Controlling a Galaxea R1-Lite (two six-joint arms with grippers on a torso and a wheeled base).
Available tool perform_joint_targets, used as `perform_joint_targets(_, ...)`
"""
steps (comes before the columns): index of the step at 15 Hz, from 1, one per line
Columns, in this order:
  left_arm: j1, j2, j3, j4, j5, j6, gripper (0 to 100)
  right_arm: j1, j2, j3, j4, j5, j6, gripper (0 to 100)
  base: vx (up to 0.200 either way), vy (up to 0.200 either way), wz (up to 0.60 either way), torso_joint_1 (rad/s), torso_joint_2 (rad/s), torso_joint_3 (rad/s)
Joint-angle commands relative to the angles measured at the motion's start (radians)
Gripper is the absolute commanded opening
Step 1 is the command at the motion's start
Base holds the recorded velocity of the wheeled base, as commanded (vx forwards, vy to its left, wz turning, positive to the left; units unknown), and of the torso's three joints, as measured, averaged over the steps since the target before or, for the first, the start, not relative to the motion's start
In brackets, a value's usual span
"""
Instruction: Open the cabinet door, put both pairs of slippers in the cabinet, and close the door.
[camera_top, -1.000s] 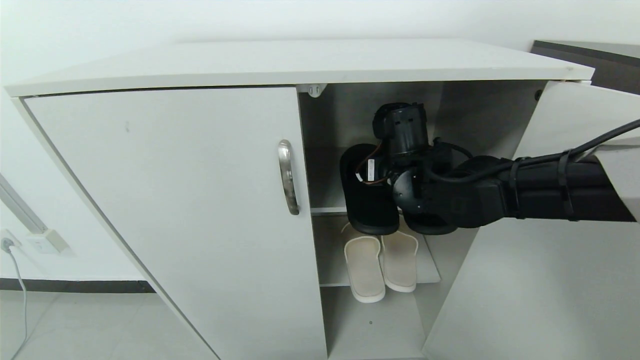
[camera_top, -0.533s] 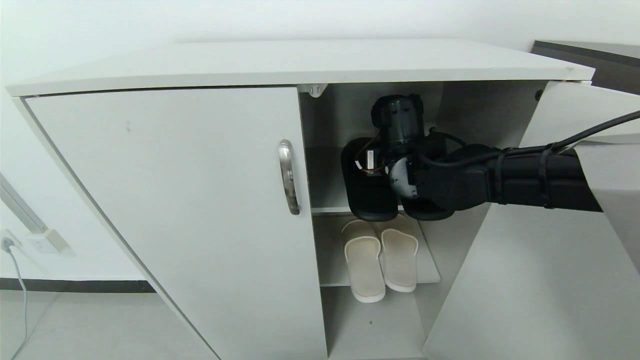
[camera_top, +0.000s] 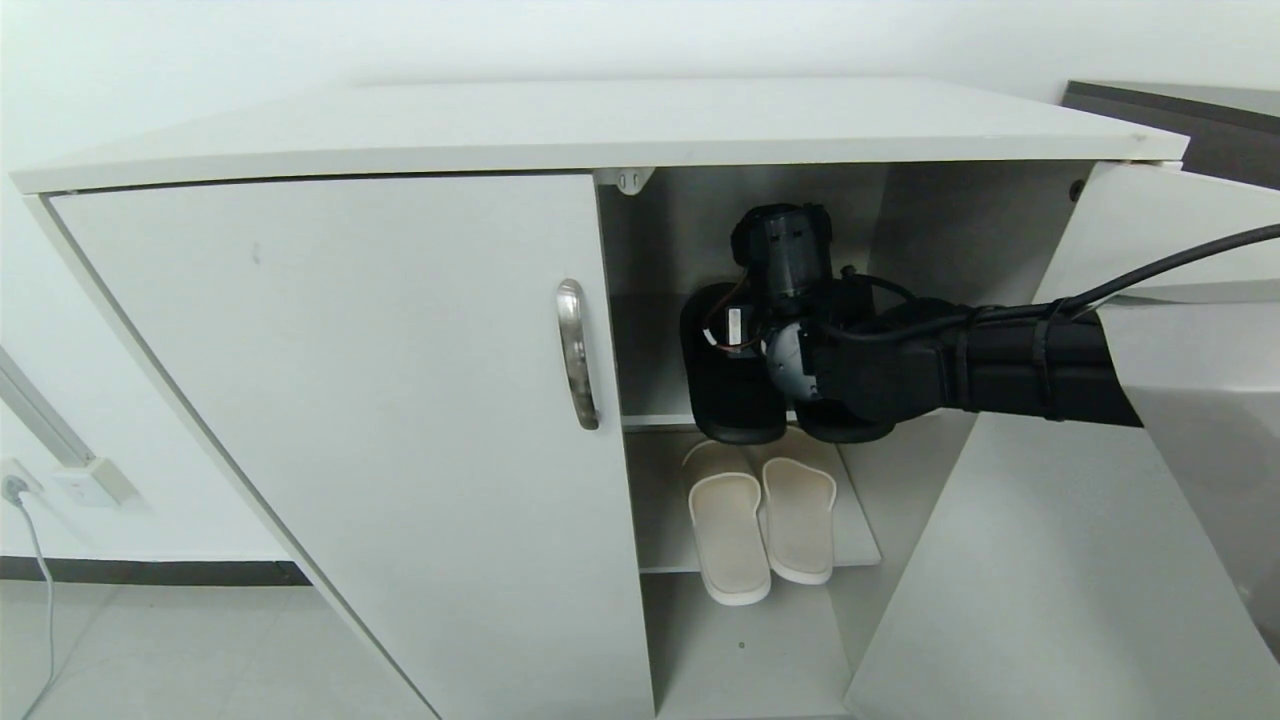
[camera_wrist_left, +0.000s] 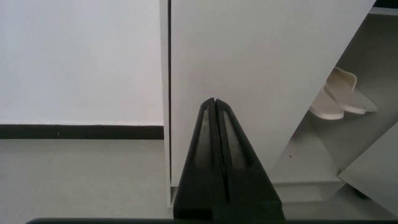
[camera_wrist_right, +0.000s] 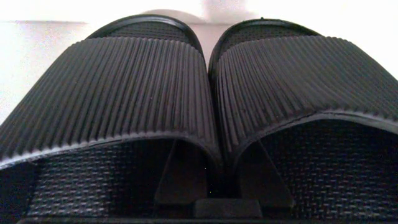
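Plain indoor room, probably an office or test lab: bare white wall (camera_top: 200, 50), dark skirting (camera_top: 150, 572), grey tiled floor (camera_top: 150, 660), wall socket (camera_top: 12, 488) with cable (camera_top: 42, 580), white laminate cabinet (camera_top: 600, 120).

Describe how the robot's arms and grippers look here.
The right arm is black and boxy, ending in a cylindrical wrist housing. A thick black cable runs along it, held by black straps. Near the wrist sit a small white label, thin reddish wires and a pale grey round joint cap. The left gripper is black, with two flat fingers tapering to a narrow wedge.
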Motion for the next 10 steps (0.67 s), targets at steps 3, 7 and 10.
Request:
perform_joint_targets(3, 0.000, 0.000, 0.000, 0.000, 0.000, 0.000, 0, -0.001, 0.007, 0.003, -0.001, 0.000, 0.005, 100, 0.000, 0.000, 0.00, 0.000, 0.00, 0.000)
perform_joint_targets(7, 0.000, 0.000, 0.000, 0.000, 0.000, 0.000, 0, 0.013, -0.036, 0.069, -0.001, 0.000, 0.021, 100, 0.000, 0.000, 0.00, 0.000, 0.00, 0.000)
perform_joint_targets(10, 0.000, 0.000, 0.000, 0.000, 0.000, 0.000, 0, 0.036, -0.093, 0.150, -0.007, -0.003, 0.037, 100, 0.000, 0.000, 0.00, 0.000, 0.00, 0.000)
